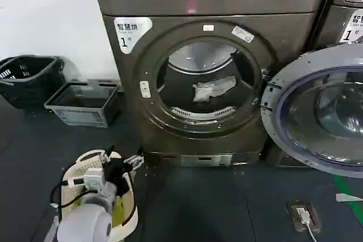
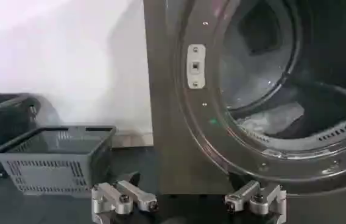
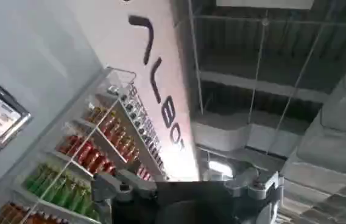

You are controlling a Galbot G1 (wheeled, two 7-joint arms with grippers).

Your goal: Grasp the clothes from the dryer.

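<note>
Clothes [image 1: 213,89] lie inside dryer [image 1: 170,117] drum.

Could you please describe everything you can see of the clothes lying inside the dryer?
The clothes are a small, crumpled bunch of thin white to pale-grey fabric. They lie loose on the floor of the steel drum, slightly towards the robot's right, behind the round porthole of the bronze-brown metallic dryer, whose door is open. Nothing grips them; only the drum touches them.
</note>
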